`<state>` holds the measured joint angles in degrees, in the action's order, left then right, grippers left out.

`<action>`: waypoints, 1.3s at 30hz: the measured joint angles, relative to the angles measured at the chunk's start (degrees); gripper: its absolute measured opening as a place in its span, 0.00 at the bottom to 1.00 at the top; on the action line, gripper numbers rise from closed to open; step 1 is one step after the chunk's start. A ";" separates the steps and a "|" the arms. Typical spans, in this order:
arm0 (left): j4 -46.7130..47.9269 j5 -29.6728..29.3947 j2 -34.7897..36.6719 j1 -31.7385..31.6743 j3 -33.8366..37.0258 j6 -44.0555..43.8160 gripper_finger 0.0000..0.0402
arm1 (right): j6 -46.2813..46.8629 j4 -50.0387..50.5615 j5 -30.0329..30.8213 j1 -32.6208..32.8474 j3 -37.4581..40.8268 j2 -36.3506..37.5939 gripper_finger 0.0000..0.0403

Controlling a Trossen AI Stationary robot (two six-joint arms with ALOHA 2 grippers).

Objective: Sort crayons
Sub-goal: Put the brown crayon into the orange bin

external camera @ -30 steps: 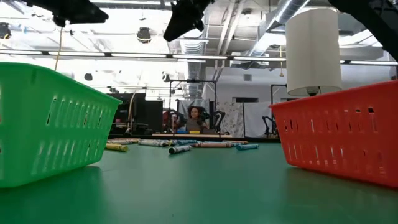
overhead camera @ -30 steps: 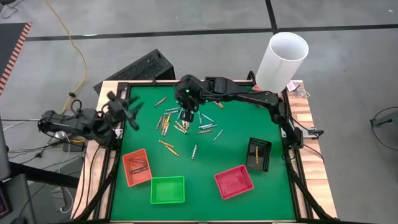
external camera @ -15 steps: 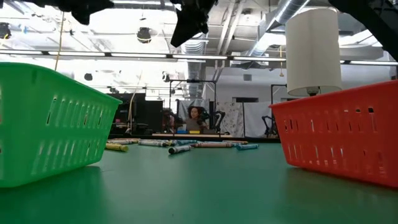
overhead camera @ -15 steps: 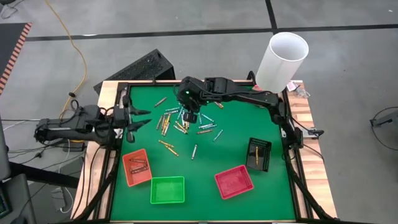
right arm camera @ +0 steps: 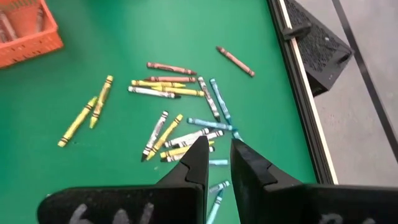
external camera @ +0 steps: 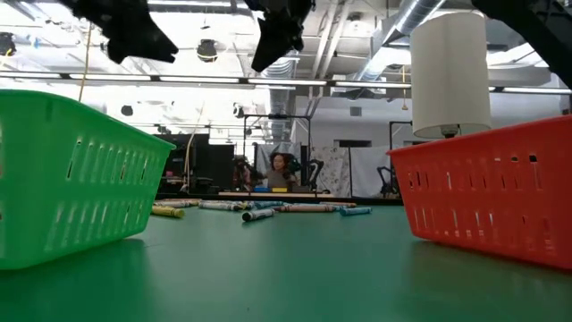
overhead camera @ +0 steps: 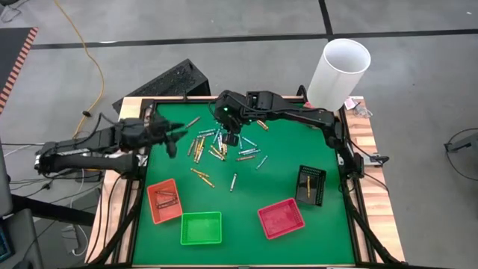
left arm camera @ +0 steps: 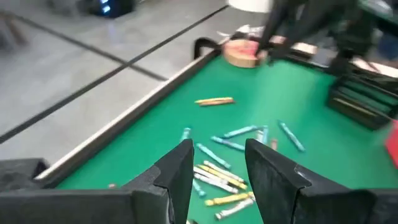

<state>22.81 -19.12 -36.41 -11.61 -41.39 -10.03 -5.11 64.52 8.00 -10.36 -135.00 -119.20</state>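
Left arm has swung in from the bench's left edge toward the middle: a second ago its gripper sat over the mat's left edge, now the left gripper (overhead camera: 170,137) hangs over the green mat just left of the crayon pile. Right gripper (overhead camera: 231,137) has barely shifted, only edged slightly to the right and down, above the pile.

Left fingers (left arm camera: 177,171) are spread apart with nothing between them; the left wrist view shows bare mat and crayons through the gap. Right fingers (right arm camera: 198,163) stand a narrow gap apart, nothing pinched, pointing down at the pile.

Crayons (overhead camera: 216,146) lie mostly in a loose scatter at the mat's centre-far area: yellow, grey-white, light blue and reddish-brown mixed, some touching or crossing. A few strays: one near the far-left part of the mat (overhead camera: 193,122), a yellow pair (overhead camera: 202,178) and a grey one (overhead camera: 233,181) nearer the trays. Low view shows the same row of crayons (external camera: 259,209) lying flat, far across the mat.

Orange tray (overhead camera: 152,213) at near left holds some crayons. Black tray (overhead camera: 320,196) at right holds a yellow one upright-ish. Green tray (overhead camera: 186,237) and red tray (overhead camera: 297,224) sit along the near side; contents not clear. White cylinder (overhead camera: 337,73) stands at the far right corner.
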 joint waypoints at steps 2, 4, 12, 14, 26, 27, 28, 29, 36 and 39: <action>1.89 3.74 -3.69 -3.94 -3.80 0.02 0.34 | 0.13 0.37 0.06 -0.34 0.00 0.00 0.16; 3.76 7.73 -7.76 -8.23 -6.98 0.25 0.34 | 0.14 1.12 0.10 -0.39 0.00 0.00 0.16; 9.72 20.45 -24.79 -29.28 -11.89 6.28 0.34 | 0.61 4.71 0.08 -0.41 0.00 -0.02 0.16; 9.42 27.26 -28.65 -34.10 -11.89 7.79 0.34 | 0.74 6.18 0.08 -0.40 0.00 -0.01 0.16; 10.53 26.65 -45.96 -42.23 -11.89 19.16 0.34 | 0.72 10.01 0.08 -0.30 0.00 -0.02 0.16; 10.61 26.28 -46.92 -42.13 -11.89 19.98 0.34 | 0.72 10.19 0.08 -0.30 0.00 -0.02 0.16; 10.65 25.93 -47.86 -42.06 -11.89 20.35 0.34 | 0.72 10.26 0.08 -0.30 0.00 -0.02 0.16; 10.65 25.55 -48.70 -42.06 -11.89 20.53 0.34 | 0.72 10.25 0.07 -0.30 0.00 -0.02 0.16; 9.92 24.47 -51.92 -41.69 -11.89 24.43 0.38 | 0.72 10.20 0.06 -0.30 0.00 -0.02 0.16; 9.31 23.60 -51.94 -40.69 -11.89 25.47 0.44 | 0.70 10.18 0.06 -0.30 0.00 -0.02 0.16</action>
<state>32.12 4.47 -88.36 -52.30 -53.28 15.44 -4.40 74.70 8.05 -10.66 -135.00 -119.22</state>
